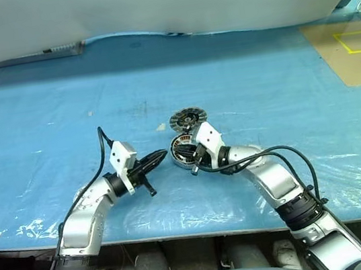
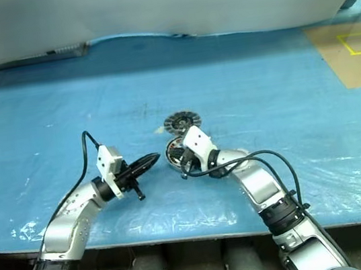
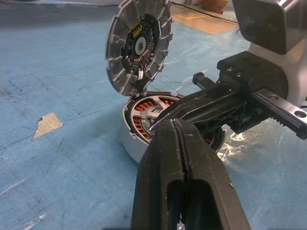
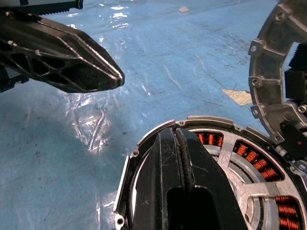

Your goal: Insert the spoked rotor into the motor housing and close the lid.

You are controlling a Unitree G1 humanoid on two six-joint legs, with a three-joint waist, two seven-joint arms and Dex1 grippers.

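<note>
A blue plastic sheet, wrinkled and glossy in patches, covers the bench (image 1: 262,89), with the motor parts at the centre of the head view. The motor housing (image 3: 132,139), a thick round silver-rimmed disc, lies flat with its ring of copper-orange windings exposed. Inside it sits the spoked rotor (image 4: 240,167), shiny silver metal with open spokes through which the coils show. The lid (image 3: 138,45), a grey disc with radial ribs around the rim and a dark centre, stands tilted up on edge at the housing's far side, its inner face turned toward the left wrist camera and its lower edge touching the housing rim. The right end effector (image 4: 177,136), two black ridged fingers pressed together and closed on nothing, reaches over the housing's open face from lower right of centre. The left end effector (image 1: 162,155), likewise closed and empty, tapers to a point just left of the housing, apart from it.
</note>
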